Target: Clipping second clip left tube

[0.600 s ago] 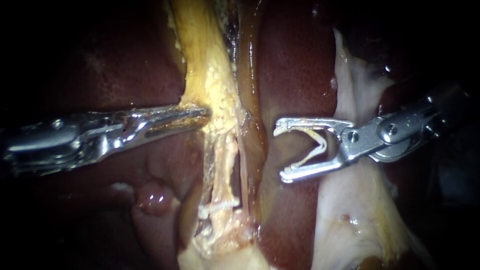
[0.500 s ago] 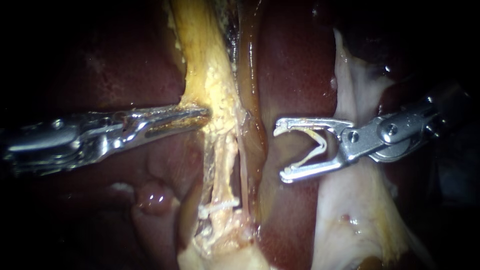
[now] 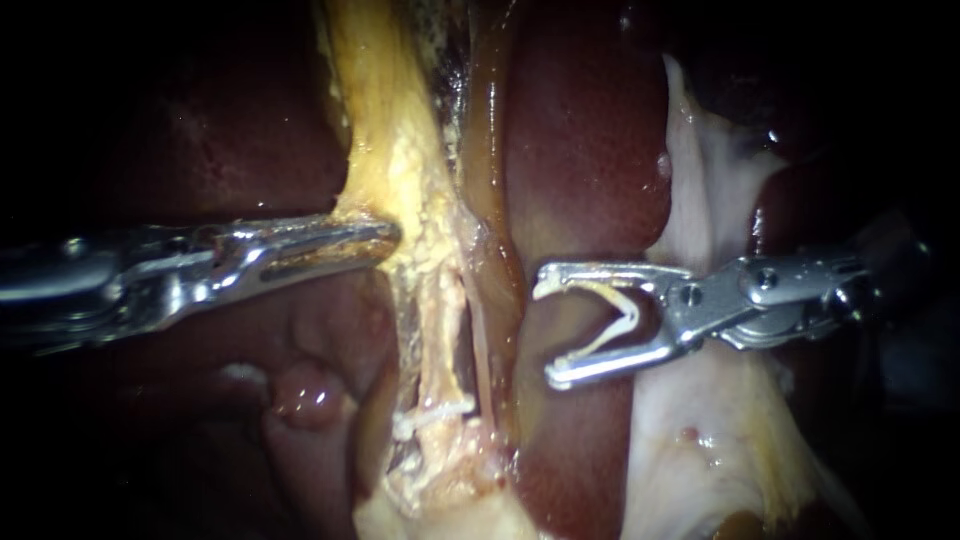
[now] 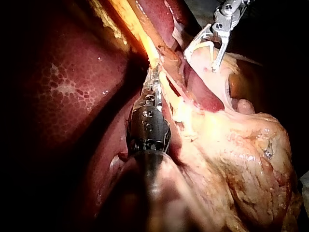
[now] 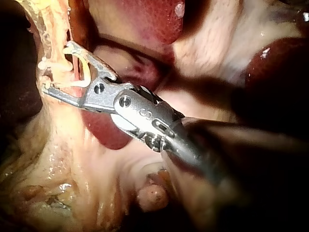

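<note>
Two tubes run down the middle of the endoscope view: the pale yellow left tube (image 3: 440,320) and the brown right tube (image 3: 497,270). A white clip (image 3: 432,412) sits across the left tube low down. My left instrument (image 3: 385,235) has its jaws shut on the yellow tissue (image 3: 400,170) at the left tube's edge; in the left wrist view my left instrument (image 4: 153,81) holds that same strand. My right instrument (image 3: 543,331) stands just right of the brown tube, jaws open, with a white open clip (image 3: 622,318) seated in them. It touches neither tube.
Dark red liver (image 3: 590,150) lies behind and between the tubes. Under my right instrument's shaft hangs a pale tissue flap (image 3: 700,430). A small pink nodule (image 3: 305,395) sits below my left instrument. Fatty yellow tissue (image 4: 241,159) bulks beside the left shaft.
My right instrument has moved left and slightly down, closer to the brown tube. My left instrument has drawn the yellow tissue a little to the left.
</note>
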Motion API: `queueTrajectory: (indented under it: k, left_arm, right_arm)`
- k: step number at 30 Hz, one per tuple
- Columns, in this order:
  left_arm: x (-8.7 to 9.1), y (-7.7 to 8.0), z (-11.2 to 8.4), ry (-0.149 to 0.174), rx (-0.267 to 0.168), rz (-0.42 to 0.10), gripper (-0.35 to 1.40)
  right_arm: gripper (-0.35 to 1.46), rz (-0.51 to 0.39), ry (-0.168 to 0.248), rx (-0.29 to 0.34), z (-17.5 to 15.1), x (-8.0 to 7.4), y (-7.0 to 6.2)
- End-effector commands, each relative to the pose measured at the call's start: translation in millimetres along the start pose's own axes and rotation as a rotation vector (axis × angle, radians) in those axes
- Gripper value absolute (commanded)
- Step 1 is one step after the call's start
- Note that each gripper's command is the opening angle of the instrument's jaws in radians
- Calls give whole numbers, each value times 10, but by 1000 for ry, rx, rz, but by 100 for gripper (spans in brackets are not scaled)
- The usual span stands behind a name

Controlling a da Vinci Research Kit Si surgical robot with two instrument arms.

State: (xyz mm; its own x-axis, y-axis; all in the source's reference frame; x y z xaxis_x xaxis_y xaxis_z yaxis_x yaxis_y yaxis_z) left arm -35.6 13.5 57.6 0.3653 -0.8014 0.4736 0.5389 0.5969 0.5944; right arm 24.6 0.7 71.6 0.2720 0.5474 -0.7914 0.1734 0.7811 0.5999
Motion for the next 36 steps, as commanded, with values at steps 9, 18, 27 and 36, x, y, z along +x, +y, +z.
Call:
queueTrajectory:
  k: [9,18,27,36]
  left_arm:
    - [-16,-13,-28,-32,-6,12,-35]
    - [-21,-27,-38,-41,-7,19,-35]
    - [-21,-28,-39,-43,-7,18,-35]
    - [-21,-26,-38,-43,-6,19,-35]
  right_arm:
    - [56,54,-60,13,41,-25,14]
    - [55,64,-72,25,62,-37,29]
    - [55,63,-79,71,89,-41,32]
    - [53,46,-46,154,101,-36,29]
